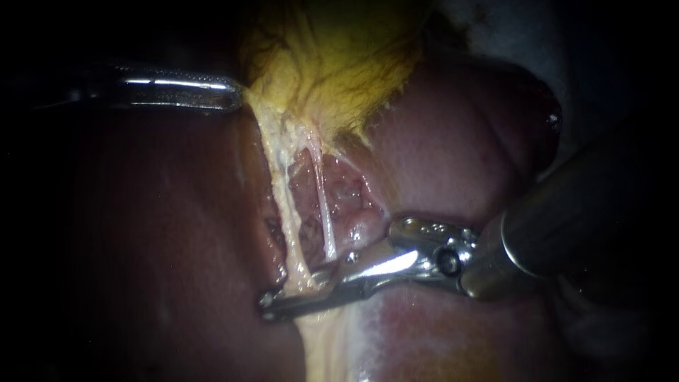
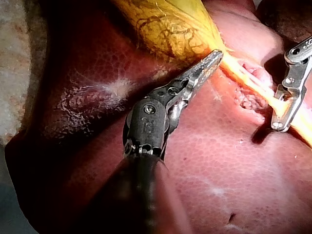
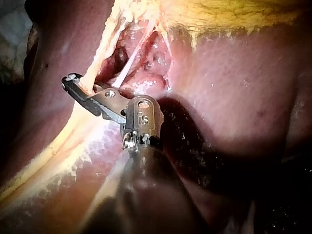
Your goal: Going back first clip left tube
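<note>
The left tube (image 1: 283, 205) is the thicker, yellowish one of two strands. It runs from the gallbladder (image 1: 332, 64) at the far side toward the near side, stretched over a pit of raw pink tissue. Just to its right lies the right tube (image 1: 327, 212), thinner and whiter. The two start close together at the far end and stand a little apart nearer me. I count two tubes, one gallbladder, one liver (image 1: 155, 233) and two instruments.

My right instrument (image 1: 305, 281) comes in from the right and reaches across the near end of the left tube. Its jaws are spread with a gap between them, and the left tube lies in that gap. I cannot see both jaws pressing on it. The right tube passes out of sight behind these jaws.

My left instrument (image 1: 233, 97) comes in from the left at the far side. Its jaws are pinching the left edge of the gallbladder, where the yellow tissue narrows toward the tubes. The liver lies dark red on both sides of the pit.
</note>
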Robot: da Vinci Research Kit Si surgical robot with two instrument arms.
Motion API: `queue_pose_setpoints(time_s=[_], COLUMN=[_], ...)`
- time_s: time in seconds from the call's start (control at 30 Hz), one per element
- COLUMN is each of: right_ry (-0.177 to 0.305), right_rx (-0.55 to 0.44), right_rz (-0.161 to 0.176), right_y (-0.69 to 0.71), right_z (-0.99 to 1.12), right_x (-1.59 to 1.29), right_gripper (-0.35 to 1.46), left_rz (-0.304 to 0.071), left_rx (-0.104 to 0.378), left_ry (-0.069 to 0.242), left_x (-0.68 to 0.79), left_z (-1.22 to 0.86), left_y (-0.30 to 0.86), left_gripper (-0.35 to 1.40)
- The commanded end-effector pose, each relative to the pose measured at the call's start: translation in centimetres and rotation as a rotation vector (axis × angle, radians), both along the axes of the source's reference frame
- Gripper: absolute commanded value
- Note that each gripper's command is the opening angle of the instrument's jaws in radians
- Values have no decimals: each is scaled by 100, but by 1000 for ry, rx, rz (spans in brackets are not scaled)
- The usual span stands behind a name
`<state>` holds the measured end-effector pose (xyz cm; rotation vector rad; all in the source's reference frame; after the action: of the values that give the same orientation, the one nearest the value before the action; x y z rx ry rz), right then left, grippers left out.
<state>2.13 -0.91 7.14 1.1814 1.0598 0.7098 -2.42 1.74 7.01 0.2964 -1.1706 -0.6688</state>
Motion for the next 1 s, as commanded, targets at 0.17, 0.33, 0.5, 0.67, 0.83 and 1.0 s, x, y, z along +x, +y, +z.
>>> queue_pose_setpoints(time_s=[0.17, 0.33, 0.5, 0.67, 0.83, 1.0], right_ry=[88, 51, 51, 14, -8, -23], right_rx=[-276, -448, -670, -784, -842, -864], right_rz=[20, 130, 158, 125, 108, 120], right_y=[6, 13, 18, 33, 51, 67], right_z=[4, 8, -7, -31, -59, -80], right_x=[6, 5, -16, -50, -93, -122], right_gripper=[30, 56, 58, 60, 60, 60], left_rz=[-1, 0, -1, -1, 0, 0], left_rx=[0, 0, -1, -1, -1, -1], left_ry=[1, 0, 1, 1, 1, 1], left_x=[0, 2, 4, 5, 5, 6], left_z=[0, 1, 2, 2, 2, 2], left_y=[0, 0, 1, 1, 1, 1], left_gripper=[-35, -35, -35, -35, -35, -35])
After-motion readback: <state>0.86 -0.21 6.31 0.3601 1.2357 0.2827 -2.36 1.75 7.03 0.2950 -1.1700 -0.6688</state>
